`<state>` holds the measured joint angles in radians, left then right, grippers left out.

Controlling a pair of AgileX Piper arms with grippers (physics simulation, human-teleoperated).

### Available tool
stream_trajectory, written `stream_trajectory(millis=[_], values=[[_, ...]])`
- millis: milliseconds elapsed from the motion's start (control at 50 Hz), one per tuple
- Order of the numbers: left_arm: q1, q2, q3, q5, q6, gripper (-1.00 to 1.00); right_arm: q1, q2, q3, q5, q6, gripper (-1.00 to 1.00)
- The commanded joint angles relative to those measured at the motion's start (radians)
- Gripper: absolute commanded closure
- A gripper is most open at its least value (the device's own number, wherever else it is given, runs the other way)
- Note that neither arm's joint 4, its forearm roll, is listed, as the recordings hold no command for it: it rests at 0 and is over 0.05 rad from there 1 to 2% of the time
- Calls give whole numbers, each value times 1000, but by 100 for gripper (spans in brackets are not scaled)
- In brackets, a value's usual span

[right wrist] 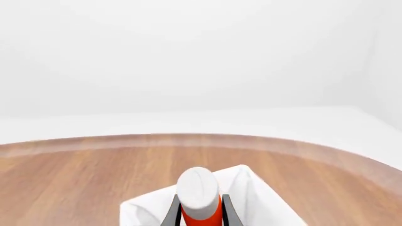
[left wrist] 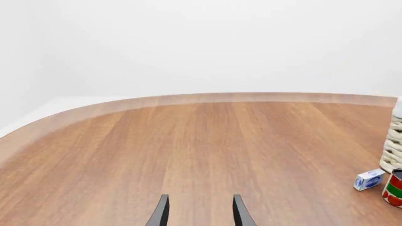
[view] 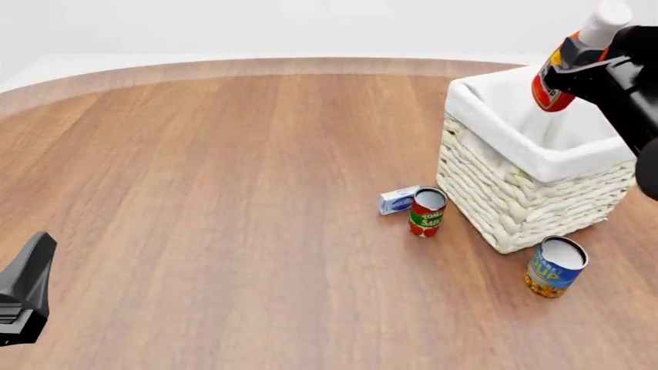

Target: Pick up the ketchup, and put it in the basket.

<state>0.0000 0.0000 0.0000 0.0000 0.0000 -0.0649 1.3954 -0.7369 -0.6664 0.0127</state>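
Observation:
The ketchup (view: 555, 81), a red bottle with a white cap, hangs tilted in the air above the basket (view: 535, 166), held by my right gripper (view: 575, 68), which is shut on it. The right wrist view shows the ketchup (right wrist: 199, 197) cap-first between the two fingers, with the basket's white liner (right wrist: 251, 197) below it. The basket is a big white wicker square with a cloth liner, at the right of the table. My left gripper (left wrist: 199, 212) is open over bare wood at the near left, far from both; the left gripper (view: 26, 297) shows only as a dark piece in the front view.
A red-and-green tomato sauce can (view: 427, 212) and a small blue-and-white box (view: 398, 200) stand just left of the basket. A blue-and-yellow can (view: 555, 266) stands at its near corner. The round wooden table (view: 226, 193) curves away at the back.

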Motion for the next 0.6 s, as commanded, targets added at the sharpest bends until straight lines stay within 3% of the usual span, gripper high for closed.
stream_trajectory(millis=[20, 600], values=[[0, 0, 0, 0, 0, -100, 16, 38, -32, 16, 7, 100], [0, 0, 0, 0, 0, -100, -22, 71, -42, 58, -13, 100]])
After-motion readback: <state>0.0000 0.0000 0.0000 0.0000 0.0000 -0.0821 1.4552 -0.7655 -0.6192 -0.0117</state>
